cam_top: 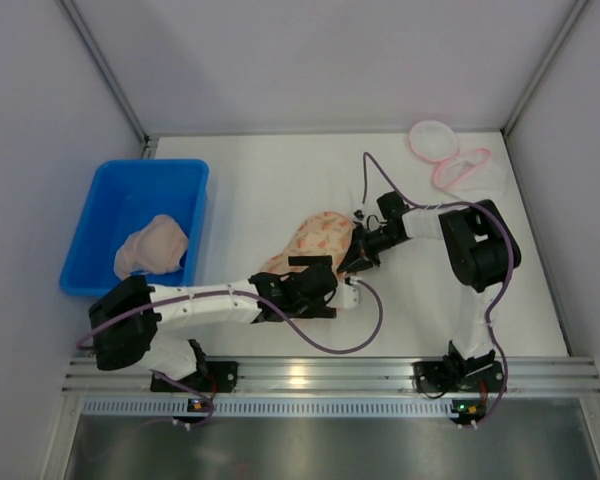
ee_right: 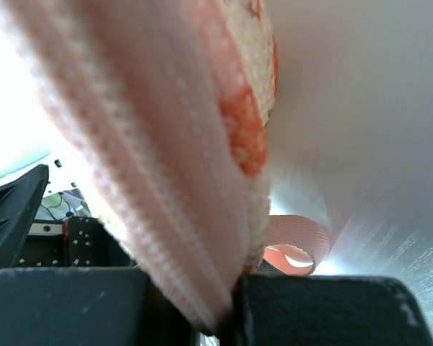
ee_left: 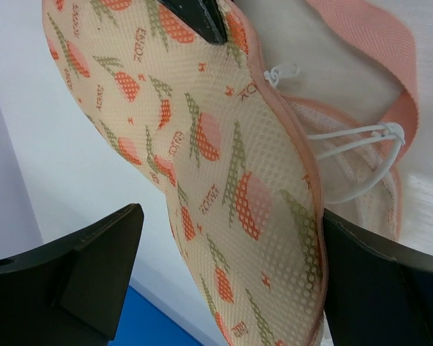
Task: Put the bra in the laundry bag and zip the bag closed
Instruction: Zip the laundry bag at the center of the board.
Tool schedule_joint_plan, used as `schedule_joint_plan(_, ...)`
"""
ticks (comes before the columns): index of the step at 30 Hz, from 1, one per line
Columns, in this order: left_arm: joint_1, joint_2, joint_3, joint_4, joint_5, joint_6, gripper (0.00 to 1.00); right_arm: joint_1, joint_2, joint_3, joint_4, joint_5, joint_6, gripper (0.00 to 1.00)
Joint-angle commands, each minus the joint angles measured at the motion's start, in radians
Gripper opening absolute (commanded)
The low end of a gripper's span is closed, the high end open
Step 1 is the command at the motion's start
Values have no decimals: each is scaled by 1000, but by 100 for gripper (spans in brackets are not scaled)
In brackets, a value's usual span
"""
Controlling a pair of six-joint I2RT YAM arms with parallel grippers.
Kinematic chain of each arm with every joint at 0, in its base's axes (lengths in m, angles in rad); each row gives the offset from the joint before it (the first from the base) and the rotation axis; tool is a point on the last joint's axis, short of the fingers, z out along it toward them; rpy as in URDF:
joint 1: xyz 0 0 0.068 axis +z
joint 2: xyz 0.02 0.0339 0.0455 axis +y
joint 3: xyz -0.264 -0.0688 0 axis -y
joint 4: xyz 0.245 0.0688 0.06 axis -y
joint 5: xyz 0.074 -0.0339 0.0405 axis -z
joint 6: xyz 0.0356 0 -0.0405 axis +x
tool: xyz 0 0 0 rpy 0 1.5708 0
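A bra, cream fabric printed with orange fruit, lies mid-table. A pale pink bra (cam_top: 152, 247) sits bundled in the blue bin (cam_top: 100, 215) at the left. My right gripper (cam_top: 360, 252) is shut on the bra's pink edge band (ee_right: 202, 238), its jaws (ee_right: 227, 321) pinching the fabric. My left gripper (cam_top: 322, 272) is open, and the bra's fabric (ee_left: 224, 166) hangs between its wide-apart fingers (ee_left: 79, 267), close against the right one. A white cord (ee_left: 361, 140) and a pink strap (ee_left: 375, 43) lie beside the bra's edge.
Two pink-rimmed white mesh laundry bags (cam_top: 450, 155) lie at the far right corner. White walls enclose the table on three sides. A pink strap loop (ee_right: 299, 241) shows behind the right jaws.
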Motion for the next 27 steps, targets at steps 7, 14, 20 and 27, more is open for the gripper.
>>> schedule_joint_plan(7, 14, 128, -93, 315, -191, 103, 98, 38, -13, 15, -12, -63, -30, 0)
schedule_joint_plan(14, 46, 214, -136, 636, -281, 292, 98, 53, -4, 18, -93, -51, -115, 0)
schedule_joint_plan(20, 61, 169, -145, 741, -253, 378, 98, 68, 7, 31, -129, -57, -154, 0)
schedule_joint_plan(27, 60, 94, -194, 599, -132, 337, 98, 70, 28, 50, -138, -77, -157, 0)
